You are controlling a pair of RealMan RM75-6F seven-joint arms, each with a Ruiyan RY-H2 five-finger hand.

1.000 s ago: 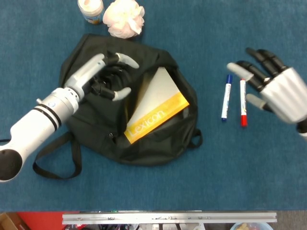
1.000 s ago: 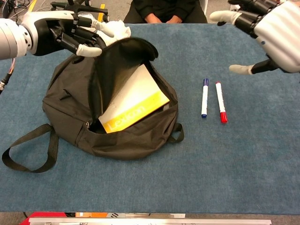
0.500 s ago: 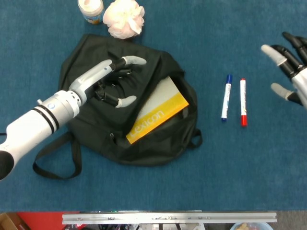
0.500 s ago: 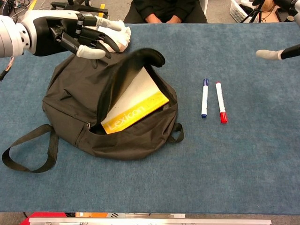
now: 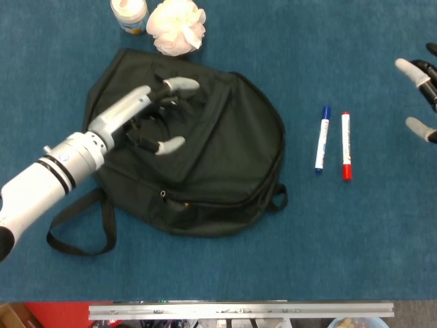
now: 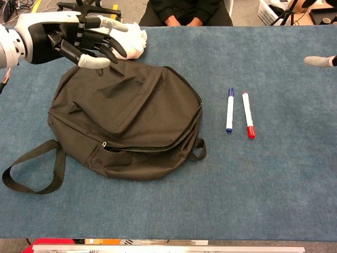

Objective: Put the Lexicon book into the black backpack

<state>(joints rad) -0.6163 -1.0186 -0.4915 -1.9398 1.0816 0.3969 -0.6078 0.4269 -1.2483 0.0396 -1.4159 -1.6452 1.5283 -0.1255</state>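
Note:
The black backpack (image 5: 205, 157) lies flat on the blue table, its flap down over the opening (image 6: 142, 110). No part of the Lexicon book shows; the flap covers where it lay. My left hand (image 5: 147, 119) hovers over the backpack's upper left with fingers spread and nothing in them; the chest view has the left hand (image 6: 79, 39) just above the bag's far edge. Only the fingertips of my right hand (image 5: 422, 82) show at the far right edge, apart and holding nothing, well away from the bag.
A blue marker (image 5: 321, 139) and a red marker (image 5: 346, 145) lie side by side right of the backpack. A white mesh puff (image 5: 176, 25) and a small jar (image 5: 129, 14) sit behind it. A strap loop (image 5: 75, 232) trails to the front left. A person (image 6: 184, 11) sits across the table.
My left hand let go of the flap, which dropped over the opening and hid the book. My right hand withdrew to the right, almost out of view.

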